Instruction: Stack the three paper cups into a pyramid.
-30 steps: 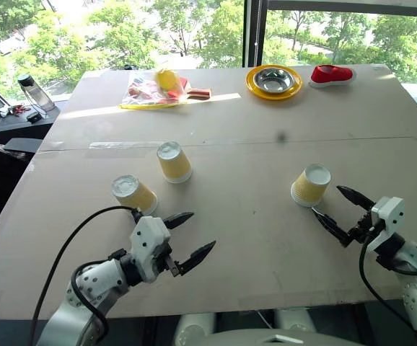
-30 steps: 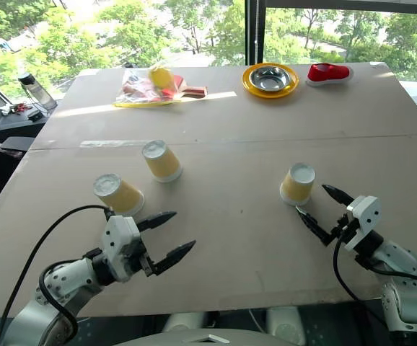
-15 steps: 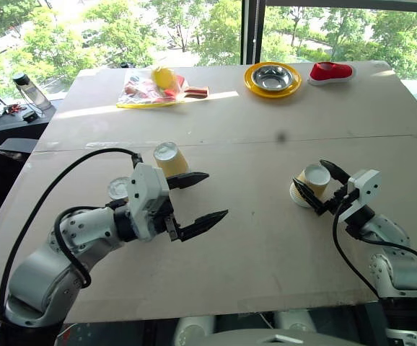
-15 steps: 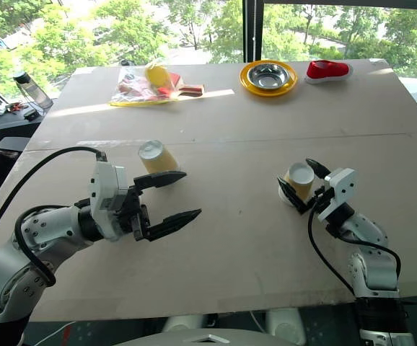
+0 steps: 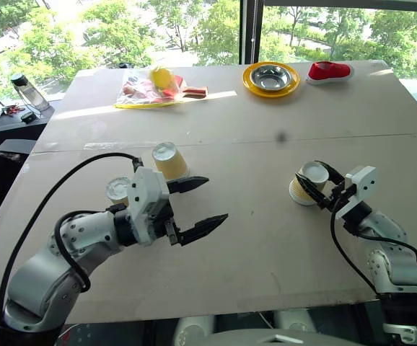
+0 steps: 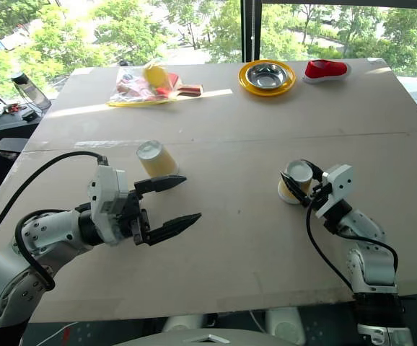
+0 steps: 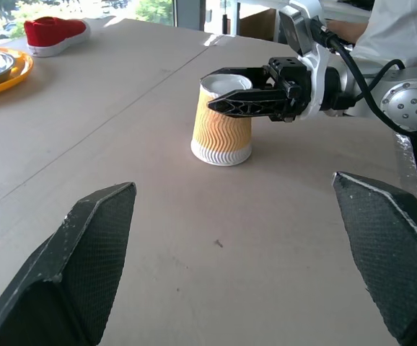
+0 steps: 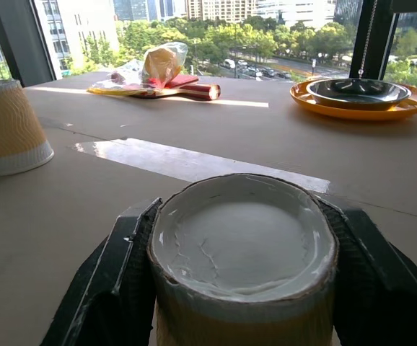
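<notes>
Cup [image 5: 309, 183] — in right hand [image 5: 321, 185]

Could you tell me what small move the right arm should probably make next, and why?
Probably lift: the right gripper is shut on the right-hand cup, which stands upside down on the table, apart from the other two cups.

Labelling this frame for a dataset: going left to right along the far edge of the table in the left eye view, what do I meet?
Clear bag of items → yellow plate with steel bowl → red shoe.
</notes>
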Robot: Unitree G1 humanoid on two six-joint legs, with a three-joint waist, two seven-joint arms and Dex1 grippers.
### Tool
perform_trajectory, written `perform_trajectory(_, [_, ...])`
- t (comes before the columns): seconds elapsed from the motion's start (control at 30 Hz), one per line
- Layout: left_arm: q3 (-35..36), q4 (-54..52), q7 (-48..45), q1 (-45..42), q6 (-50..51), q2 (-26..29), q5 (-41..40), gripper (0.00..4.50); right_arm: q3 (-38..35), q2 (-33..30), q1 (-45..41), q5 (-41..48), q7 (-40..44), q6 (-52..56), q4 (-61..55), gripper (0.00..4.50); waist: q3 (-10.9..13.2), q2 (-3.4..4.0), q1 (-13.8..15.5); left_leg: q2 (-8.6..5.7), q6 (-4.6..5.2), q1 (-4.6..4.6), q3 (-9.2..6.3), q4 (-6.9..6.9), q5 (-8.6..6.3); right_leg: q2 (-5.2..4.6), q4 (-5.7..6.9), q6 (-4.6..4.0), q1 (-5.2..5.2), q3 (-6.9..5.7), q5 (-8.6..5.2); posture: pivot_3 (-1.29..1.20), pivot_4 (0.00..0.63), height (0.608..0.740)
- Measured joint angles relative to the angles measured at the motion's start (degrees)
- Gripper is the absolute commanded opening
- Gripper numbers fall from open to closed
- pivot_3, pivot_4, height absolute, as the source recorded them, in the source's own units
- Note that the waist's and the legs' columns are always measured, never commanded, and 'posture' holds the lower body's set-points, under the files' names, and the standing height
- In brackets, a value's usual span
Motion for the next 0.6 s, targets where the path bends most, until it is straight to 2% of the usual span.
perform_trajectory(0.13, [1.3,-0.1,2.6,0.6,0.0,-1.5,0.5,4.5,1.7,1.4,-5.7,-1.1,-0.4,0.0,3.3,2.27,0.0,-0.01,0.1,0.0,0.0,0.0,-0.03,0.0,0.0,0.02,0.02,0.0,-0.01,-0.02,0.0,0.0,0.15,0.74])
perform_trajectory(0.3, [1.7,0.2,4.5,2.1,-0.4,-2.7,2.7,4.5,4.6,6.3,-17.6,-4.9,-2.7,-1.3,17.3,2.27,0.1,-0.01,0.0,0.0,-0.02,-0.08,0.0,-0.01,0.01,0.03,0.02,0.01,-0.15,-0.01,0.01,0.0,0.15,0.74])
perform_trajectory(0.5, [2.9,0.2,4.8,3.7,-1.5,-3.6,3.1,4.5,4.6,7.9,-22.1,-5.2,-2.2,-2.6,24.2,2.27,0.1,-0.01,0.1,0.0,-0.27,-0.77,-0.01,0.1,0.16,0.02,0.13,0.03,-0.76,-0.03,0.02,0.0,0.15,0.74])
perform_trajectory(0.6, [3.1,0.2,5.0,4.5,-2.2,-4.0,3.9,4.5,4.6,8.0,-23.1,-5.3,-1.4,-2.5,25.4,3.72,0.1,-0.01,0.0,0.0,-0.27,-0.77,-0.01,0.1,0.16,0.02,0.12,0.03,-0.76,-0.03,0.02,0.0,0.15,0.74])
